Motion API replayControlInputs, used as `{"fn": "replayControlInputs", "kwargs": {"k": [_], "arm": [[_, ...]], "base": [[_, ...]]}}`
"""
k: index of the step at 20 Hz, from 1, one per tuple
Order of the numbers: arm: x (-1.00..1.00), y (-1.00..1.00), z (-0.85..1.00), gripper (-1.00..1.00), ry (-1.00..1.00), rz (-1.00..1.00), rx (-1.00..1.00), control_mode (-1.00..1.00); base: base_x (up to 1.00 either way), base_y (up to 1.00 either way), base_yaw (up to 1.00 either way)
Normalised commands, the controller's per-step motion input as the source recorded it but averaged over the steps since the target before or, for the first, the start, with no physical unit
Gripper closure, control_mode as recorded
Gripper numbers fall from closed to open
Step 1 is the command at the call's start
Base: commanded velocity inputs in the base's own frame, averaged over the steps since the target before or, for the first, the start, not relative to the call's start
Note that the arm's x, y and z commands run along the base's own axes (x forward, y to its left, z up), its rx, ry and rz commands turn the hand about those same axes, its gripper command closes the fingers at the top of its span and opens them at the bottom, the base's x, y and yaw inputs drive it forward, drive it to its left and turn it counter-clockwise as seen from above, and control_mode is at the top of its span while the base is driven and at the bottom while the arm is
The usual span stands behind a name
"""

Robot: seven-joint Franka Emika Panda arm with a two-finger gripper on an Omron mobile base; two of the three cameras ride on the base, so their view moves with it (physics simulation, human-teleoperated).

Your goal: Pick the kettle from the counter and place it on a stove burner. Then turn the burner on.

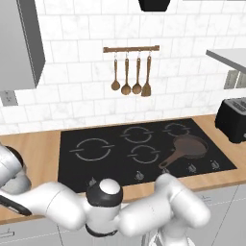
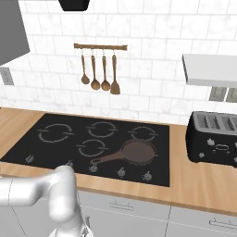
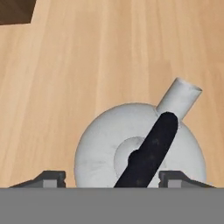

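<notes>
Nearest the hand camera we see the two dark fingertips (image 3: 52,178) of the gripper (image 3: 113,179), spread wide to either side of the kettle's black arched handle (image 3: 151,151) and closed on nothing; whether they touch the kettle body we cannot tell. The kettle (image 3: 100,144) sits upright on the counter (image 3: 87,65) directly below the hand, its rounded silver-grey body seen from above, its short spout (image 3: 180,97) pointing toward the upper right of the hand view. The handle runs from the base of the spout across the lid toward the bottom edge of that view, passing between the fingertips. Light wood grain surrounds the kettle on all visible sides, and a corner of a dark brown object appears at the upper left of the hand view, well apart from the kettle.

In the left base view we see part of the kettle's grey body (image 1: 17,185) at the far left, on the counter (image 1: 38,146) beside the black stove (image 1: 115,161), with the arm (image 1: 144,211) bent low across the foreground toward it. A dark brown frying pan (image 1: 190,146) rests on the right front burner, its handle pointing toward the knobs. A black toaster (image 2: 215,136) stands on the counter to the right of the stove. Four wooden utensils (image 2: 99,69) hang from a rail on the white tiled wall above
</notes>
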Motion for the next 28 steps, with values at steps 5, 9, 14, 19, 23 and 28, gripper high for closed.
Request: {"fn": "replayControlInputs", "kwargs": {"k": [5,9,14,19,23,28], "arm": [[0.01,-0.01,0.00,1.00,0.00,0.00,0.00,-1.00],[-0.01,-0.13,0.00,1.00,-0.07,0.00,0.00,-1.00],[-0.32,-0.67,0.16,1.00,-0.37,-0.01,-0.03,-1.00],[-0.33,-1.00,0.17,1.00,-0.46,-0.03,-0.09,-1.00],[0.02,-1.00,0.04,1.00,-0.23,-0.09,-0.04,-1.00],[0.24,-1.00,0.08,1.00,-0.12,-0.11,0.00,-1.00]], "base": [[0.00,0.00,0.00],[0.00,0.00,0.00],[0.00,0.00,0.00],[0.00,0.00,0.00],[0.00,0.00,0.00],[0.00,0.00,0.00]]}}
